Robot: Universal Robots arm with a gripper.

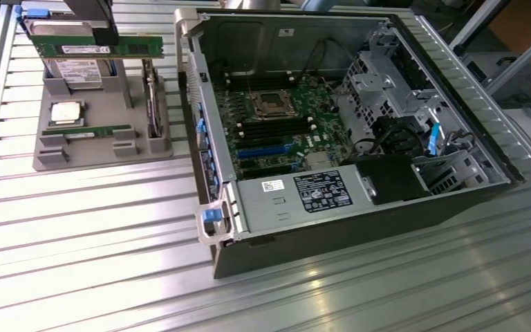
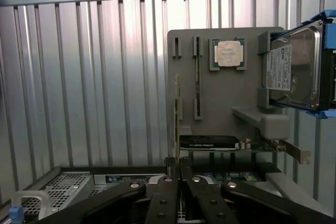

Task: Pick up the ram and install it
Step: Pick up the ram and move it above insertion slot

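While hanging above the tray (image 1: 99, 151), the tool (image 1: 97, 33) pinches the ram's (image 1: 135, 47) upper edge.

ram (image 1: 141, 46): green, white label | pincer (image 2: 179, 176): black | tray (image 1: 108, 104): grey | table (image 1: 90, 228): silver, ribbed

Bare ribbed metal on the table (image 1: 81, 228), brushed, throwing hard glare. The parts tray (image 1: 90, 153) is grey plastic, matt, no shine. The ram (image 1: 136, 47): green lacquered board with a faint sheen and a white paper-like label. The processor (image 2: 229, 53) has a satin metal lid. The hard drive (image 2: 296, 61) has a satin metal face, a white sticker and blue plastic rails. The computer case (image 1: 339, 232) is dark and matt outside, dull grey sheet metal inside. The gripper (image 2: 178, 167) has black semi-matt fingers with bright screw heads.
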